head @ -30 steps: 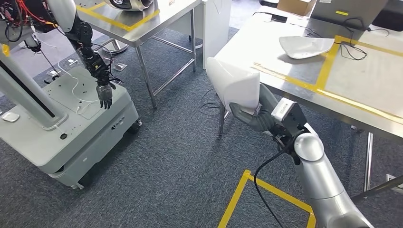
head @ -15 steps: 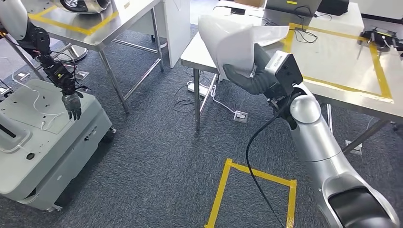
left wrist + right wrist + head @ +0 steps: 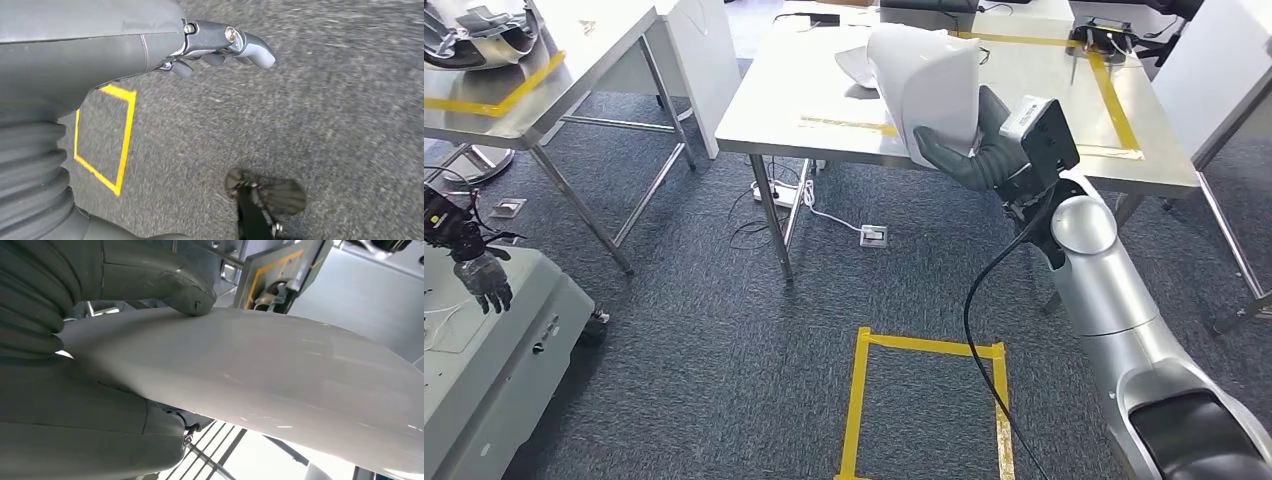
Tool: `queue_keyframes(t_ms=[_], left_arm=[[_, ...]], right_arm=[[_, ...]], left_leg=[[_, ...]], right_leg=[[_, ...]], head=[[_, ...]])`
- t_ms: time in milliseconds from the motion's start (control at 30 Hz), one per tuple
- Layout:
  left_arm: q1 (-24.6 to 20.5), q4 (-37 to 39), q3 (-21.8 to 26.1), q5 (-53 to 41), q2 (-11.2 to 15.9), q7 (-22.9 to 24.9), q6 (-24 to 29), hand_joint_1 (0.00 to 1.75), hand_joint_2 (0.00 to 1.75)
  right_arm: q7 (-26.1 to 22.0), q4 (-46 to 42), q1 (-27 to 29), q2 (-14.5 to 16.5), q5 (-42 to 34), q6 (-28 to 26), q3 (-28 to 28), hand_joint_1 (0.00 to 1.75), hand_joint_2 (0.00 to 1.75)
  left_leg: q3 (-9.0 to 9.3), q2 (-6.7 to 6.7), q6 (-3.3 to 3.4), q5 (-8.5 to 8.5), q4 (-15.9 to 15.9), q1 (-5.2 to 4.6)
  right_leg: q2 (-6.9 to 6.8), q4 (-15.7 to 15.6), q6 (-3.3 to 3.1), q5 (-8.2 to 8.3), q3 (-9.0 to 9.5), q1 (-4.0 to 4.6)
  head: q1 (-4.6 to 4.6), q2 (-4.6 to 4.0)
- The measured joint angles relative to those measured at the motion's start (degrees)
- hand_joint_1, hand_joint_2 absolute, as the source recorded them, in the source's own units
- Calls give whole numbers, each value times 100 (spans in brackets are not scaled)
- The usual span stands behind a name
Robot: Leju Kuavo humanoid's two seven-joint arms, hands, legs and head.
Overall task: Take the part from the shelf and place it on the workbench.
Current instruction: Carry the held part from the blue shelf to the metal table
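Over the steel bench (image 3: 804, 95), my right hand (image 3: 959, 150) is gripping the white part (image 3: 927, 85), thumb (image 3: 192, 287) pressing its shell; my left hand (image 3: 486, 282) is hanging empty, fingers loosely curled.

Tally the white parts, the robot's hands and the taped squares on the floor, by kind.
White parts: 2, one held by the right hand, one lying on the workbench.
Robot hands: 2, the right hand and the left hand.
Taped square on the floor: 1.
Total: 5.
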Motion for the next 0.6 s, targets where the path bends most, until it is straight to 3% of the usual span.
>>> queue_keyframes(t_ms=[67, 100, 167, 200, 233, 300, 367, 400, 433, 467, 533, 600], left_arm=[[-1, 2, 17, 18, 8, 10, -7, 0, 175], [-2, 2, 28, 29, 10, 19, -11, 0, 175], [-8, 2, 43, 48, 9, 29, -14, 0, 175], [-10, 1, 50, 55, 9, 32, -14, 0, 175], [-12, 1, 57, 58, 8, 32, -14, 0, 175], [-2, -1, 71, 63, 10, 33, -14, 0, 175], [19, -1, 78, 65, 13, 35, -14, 0, 175], [24, -1, 80, 65, 14, 36, -14, 0, 175], [24, -1, 81, 64, 15, 37, -14, 0, 175], [18, -1, 81, 64, 14, 38, -14, 0, 175], [-2, -1, 81, 63, 7, 37, -14, 0, 175], [-19, -1, 81, 61, 4, 37, -14, 0, 175]], right_arm=[[3, -38, 34, -16, 13, -8, -14, 175, 175], [3, -46, 48, -22, 21, -7, -17, 175, 175], [-1, -51, 90, -37, 41, -3, -31, 175, 175], [-6, -52, 105, -45, 53, -1, -37, 175, 175], [-10, -52, 110, -52, 66, -2, -43, 175, 175], [-20, -51, 110, -51, 82, -3, -46, 175, 175], [-23, -50, 149, -44, 91, -5, -45, 175, 175], [-23, -50, 175, -42, 104, -10, -44, 175, 175], [-24, -50, 194, -40, 124, -20, -44, 175, 175], [-24, -52, 203, -38, 148, -32, -44, 175, 175], [-25, -67, 203, -33, 184, -54, -45, 175, 175], [-26, -86, 200, -22, 200, -67, -48, 175, 175]], left_leg=[[243, -278, -5, 161, -551, 41], [273, -347, 14, 144, -620, 41], [281, -229, 96, 164, -640, 29], [283, -156, 145, 183, -657, 30], [284, -79, 189, 202, -677, 34], [277, 75, 256, 216, -699, 14], [268, 237, 285, 211, -697, -19], [266, 320, 292, 207, -696, -31], [268, 401, 295, 203, -694, -41], [273, 479, 295, 198, -693, -49], [290, 617, 277, 183, -692, -71], [306, 734, 229, 169, -694, -88]], right_leg=[[160, 50, 91, -1, -59, -13], [239, 52, 144, 17, -94, -21], [376, 11, 244, 73, -141, -47], [314, 33, 275, 62, -167, -44], [168, 147, 297, -8, -230, -30], [-232, 729, 313, -321, -504, 4], [-387, 1455, 318, -619, -834, 8], [-406, 1619, 311, -646, -898, 9], [-422, 1554, 296, -570, -844, 13], [-457, 1267, 270, -416, -675, 22], [-685, 455, 184, -139, -217, 81], [-824, 41, 99, -53, -9, 147]], head=[[-4, 0], [-8, 0], [-12, 0], [-7, 0], [8, 0], [35, 0], [43, 0], [43, 0], [43, 0], [43, 0], [41, 0], [34, 0]])
